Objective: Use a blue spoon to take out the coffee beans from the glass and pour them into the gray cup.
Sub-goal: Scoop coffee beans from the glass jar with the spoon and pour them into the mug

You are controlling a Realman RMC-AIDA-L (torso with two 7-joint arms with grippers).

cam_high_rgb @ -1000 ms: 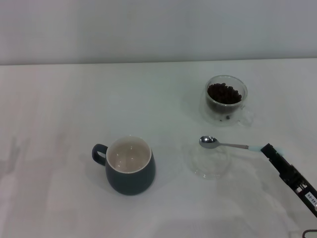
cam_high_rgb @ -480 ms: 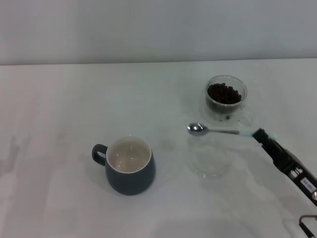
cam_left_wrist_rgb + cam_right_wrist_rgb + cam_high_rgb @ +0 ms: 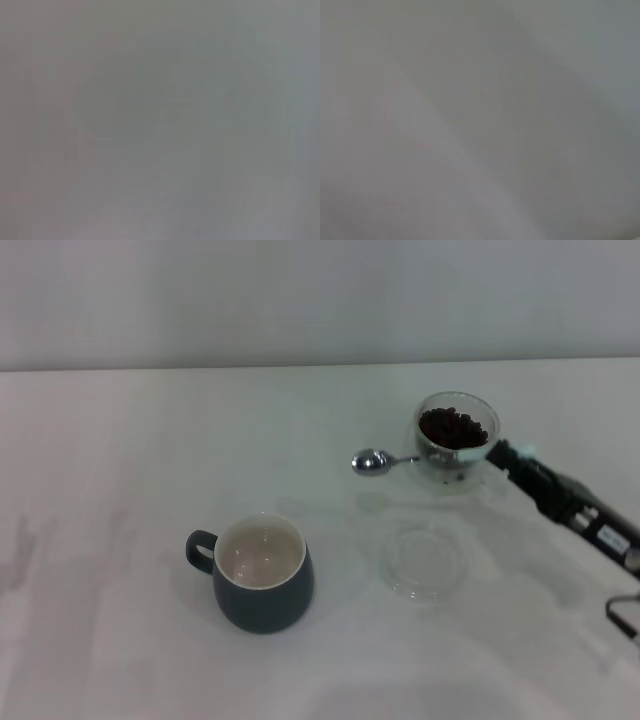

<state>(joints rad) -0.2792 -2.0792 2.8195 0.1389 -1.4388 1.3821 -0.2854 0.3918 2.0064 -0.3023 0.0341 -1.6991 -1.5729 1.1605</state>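
My right gripper (image 3: 503, 455) comes in from the right edge of the head view and is shut on the pale blue handle of the blue spoon (image 3: 372, 462). It holds the spoon level in the air, with the empty metal bowl to the left of the glass (image 3: 456, 442). The spoon's neck crosses in front of the glass. The glass stands at the back right and holds a heap of coffee beans (image 3: 453, 427). The gray cup (image 3: 260, 574) stands at the front centre, handle to the left, with a white inside. My left gripper is out of view.
A flat clear glass saucer (image 3: 427, 559) lies on the white table (image 3: 150, 460) in front of the glass, to the right of the gray cup. Both wrist views show only a blank grey blur.
My right gripper has lifted the spoon off the saucer and carried it back and to the left, up to the level of the glass.
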